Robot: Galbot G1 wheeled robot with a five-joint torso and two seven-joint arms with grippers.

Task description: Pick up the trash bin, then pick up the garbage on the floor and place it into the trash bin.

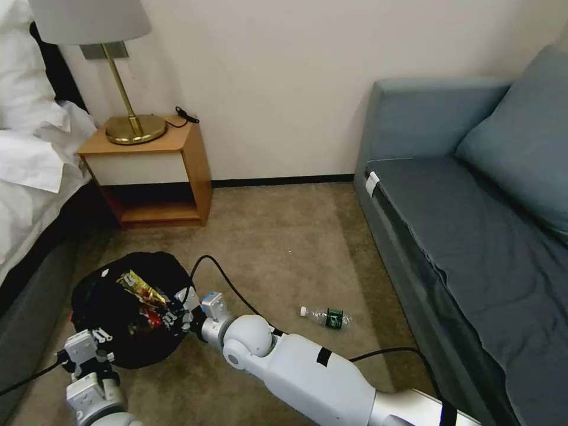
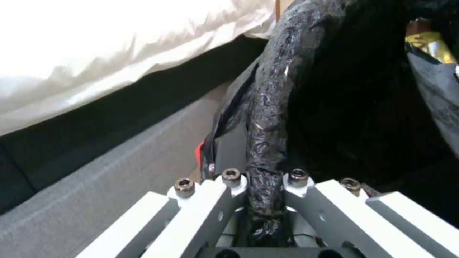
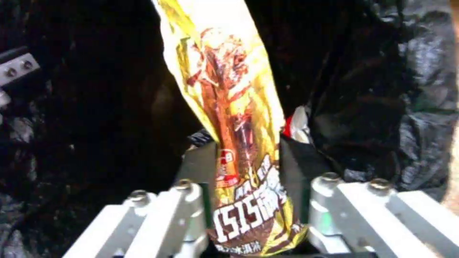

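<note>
The left gripper (image 2: 265,186) is clamping the bagged rim of the trash bin (image 1: 127,307), holding it at about 8 o'clock in the head view, beside the bed (image 1: 35,154). The right gripper (image 3: 246,168) is reaching over the bin's mouth, its fingers letting go of the gold snack wrapper (image 3: 229,107) above the black liner. The small bottle (image 1: 326,316) is lying on the carpet (image 1: 284,236) at about 5 o'clock, near the sofa (image 1: 473,236).

One trash bin (image 1: 127,310), some wrappers (image 1: 141,291), one bottle (image 1: 327,316) — two tools (image 1: 94,346) (image 1: 177,310).
</note>
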